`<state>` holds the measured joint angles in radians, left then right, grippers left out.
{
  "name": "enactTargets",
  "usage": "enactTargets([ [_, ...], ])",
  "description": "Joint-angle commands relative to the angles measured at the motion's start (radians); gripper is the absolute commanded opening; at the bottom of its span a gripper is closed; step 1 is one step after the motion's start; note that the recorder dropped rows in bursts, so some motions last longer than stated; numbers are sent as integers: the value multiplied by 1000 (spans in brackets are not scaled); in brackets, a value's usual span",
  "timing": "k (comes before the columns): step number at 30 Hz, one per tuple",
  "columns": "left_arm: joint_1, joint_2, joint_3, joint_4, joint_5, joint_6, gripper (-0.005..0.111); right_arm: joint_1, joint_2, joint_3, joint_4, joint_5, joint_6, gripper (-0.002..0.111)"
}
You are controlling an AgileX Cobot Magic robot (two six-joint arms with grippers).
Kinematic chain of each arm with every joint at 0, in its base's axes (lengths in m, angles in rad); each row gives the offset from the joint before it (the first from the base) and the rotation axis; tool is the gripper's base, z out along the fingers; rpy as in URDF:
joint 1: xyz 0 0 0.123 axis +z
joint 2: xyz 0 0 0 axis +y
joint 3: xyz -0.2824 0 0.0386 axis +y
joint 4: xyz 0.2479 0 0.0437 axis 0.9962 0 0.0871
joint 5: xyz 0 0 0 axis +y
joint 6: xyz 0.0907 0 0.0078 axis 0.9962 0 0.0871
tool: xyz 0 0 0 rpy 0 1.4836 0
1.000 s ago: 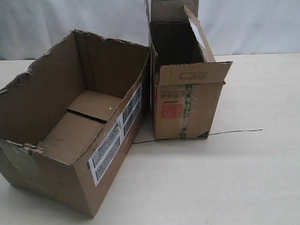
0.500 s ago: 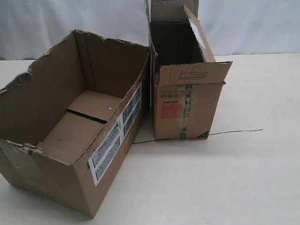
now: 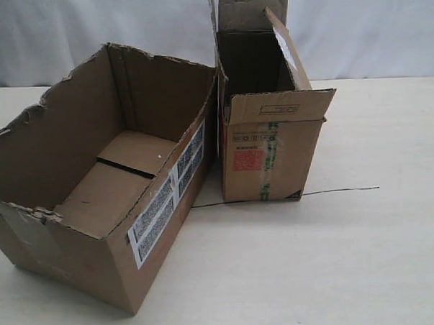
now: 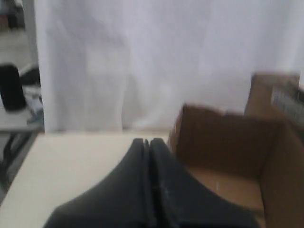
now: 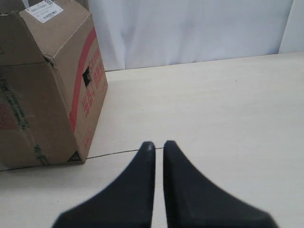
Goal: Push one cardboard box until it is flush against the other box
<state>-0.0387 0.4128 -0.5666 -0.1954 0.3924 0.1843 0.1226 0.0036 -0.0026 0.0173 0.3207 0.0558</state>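
The wide cardboard box (image 3: pixel 96 189) with torn top edges and barcode labels stands at the left, turned at an angle. Its far right corner meets the other box (image 3: pixel 270 146), the narrower one with upright flaps and a red label, and a wedge of table opens between their near ends. Neither gripper appears in the exterior view. In the blurred left wrist view, my left gripper (image 4: pixel 148 141) is shut and empty, just outside a wall of the cardboard box (image 4: pixel 228 142). My right gripper (image 5: pixel 158 144) is shut over bare table, well apart from the other box (image 5: pixel 42 85).
A thin dark line (image 3: pixel 341 191) runs across the pale table (image 3: pixel 351 264) from the narrow box's base, and passes under my right fingertips as the same line (image 5: pixel 114 153). A white curtain (image 3: pixel 369 26) hangs behind. A shelf with dark items (image 4: pixel 12 90) stands beyond the table's edge.
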Motion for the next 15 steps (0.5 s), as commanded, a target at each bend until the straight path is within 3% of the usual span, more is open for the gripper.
enactTargets([
  [1,-9,343,-356,116,721,17,0,-6,-4,3,1,1,-5,5],
  [2,-9,421,-446,116,829,39,0,-6,-4,3,1,1,-5,5],
  [4,-9,505,-502,55,829,54,0,-5,-4,3,1,4,-5,5],
  [6,-9,545,-504,-91,829,175,0,-5,-4,3,1,2,-5,5],
  [8,-12,572,-466,-191,829,211,0,-5,-4,3,1,2,-5,5],
  [10,-36,591,-414,-173,829,218,0,-5,-4,3,1,2,-5,5],
  [15,-177,596,-320,-161,829,218,0,-5,-4,3,1,2,-5,5],
])
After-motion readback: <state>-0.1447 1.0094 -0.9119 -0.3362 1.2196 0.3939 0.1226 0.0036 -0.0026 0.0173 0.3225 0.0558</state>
